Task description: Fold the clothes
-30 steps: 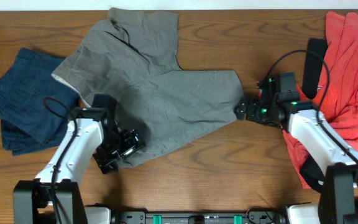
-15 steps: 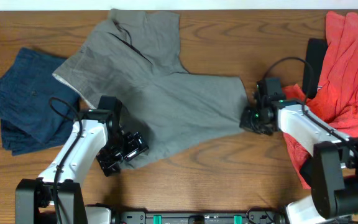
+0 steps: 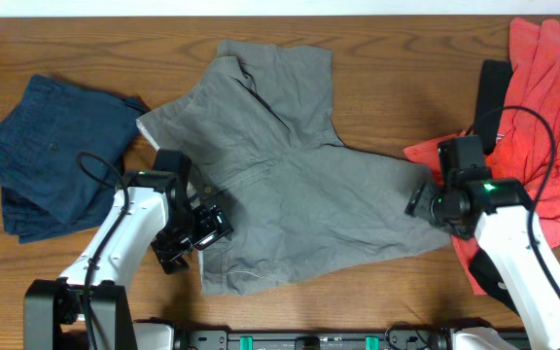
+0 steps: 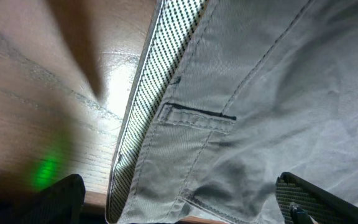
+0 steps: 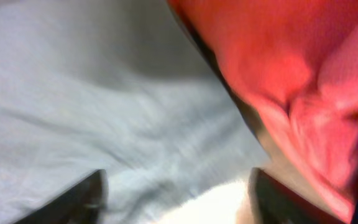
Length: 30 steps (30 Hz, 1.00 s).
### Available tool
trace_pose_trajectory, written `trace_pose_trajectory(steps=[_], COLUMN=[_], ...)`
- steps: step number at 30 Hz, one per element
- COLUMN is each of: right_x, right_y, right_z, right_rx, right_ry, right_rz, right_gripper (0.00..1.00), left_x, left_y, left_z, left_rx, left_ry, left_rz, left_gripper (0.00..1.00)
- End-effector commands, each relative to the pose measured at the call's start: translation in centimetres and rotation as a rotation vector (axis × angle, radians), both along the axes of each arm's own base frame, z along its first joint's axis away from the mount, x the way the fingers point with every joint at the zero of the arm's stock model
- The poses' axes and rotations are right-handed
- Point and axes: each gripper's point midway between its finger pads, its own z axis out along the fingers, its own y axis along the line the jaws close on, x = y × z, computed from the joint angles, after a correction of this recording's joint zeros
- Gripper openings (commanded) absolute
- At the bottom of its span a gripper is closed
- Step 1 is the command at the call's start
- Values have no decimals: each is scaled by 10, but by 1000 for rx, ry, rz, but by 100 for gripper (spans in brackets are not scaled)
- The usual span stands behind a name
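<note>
Shorts (image 3: pixel 299 185) spread mid table (image 3: pixel 406 87), folded garment (image 3: pixel 52 165) at left, heaped garments (image 3: pixel 542 117) at right

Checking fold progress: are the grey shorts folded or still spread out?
Spread: the shorts lie flat, legs splayed apart, neither doubled over.

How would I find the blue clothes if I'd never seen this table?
From above, go to the left end of the wooden table. The navy blue garment lies there, just left of the big grey shorts. It is the only dark blue thing there.
</note>
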Motion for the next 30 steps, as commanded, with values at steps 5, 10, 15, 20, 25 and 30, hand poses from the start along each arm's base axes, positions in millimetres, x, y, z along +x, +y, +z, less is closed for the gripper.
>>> trace_pose_trajectory(steps=[5,10,15,20,25,30], right_x=[49,59,51,24,-39,-74], right_y=[-36,-58,-73,-92,-166,-212], right_z=[28,-2,-51,-92,-90,-77], right_rx=[-76,-47,-11,-42,-286,-185], right_ry=[-229,-166,-15,173,347,344], right_rz=[46,68,16,-51,-525,-868], right_gripper=[2,1,1,1,1,1], left_x=[-4,-4,-4,-4,-4,-4], left_y=[0,0,0,0,0,0], left_z=[-2,-2,-2,-2,-2,-2], left_rx=[4,4,4,4,5,5], left_ry=[18,17,17,17,19,22], left_rz=[1,1,1,1,1,1], left_gripper=[99,99,99,98,98,98])
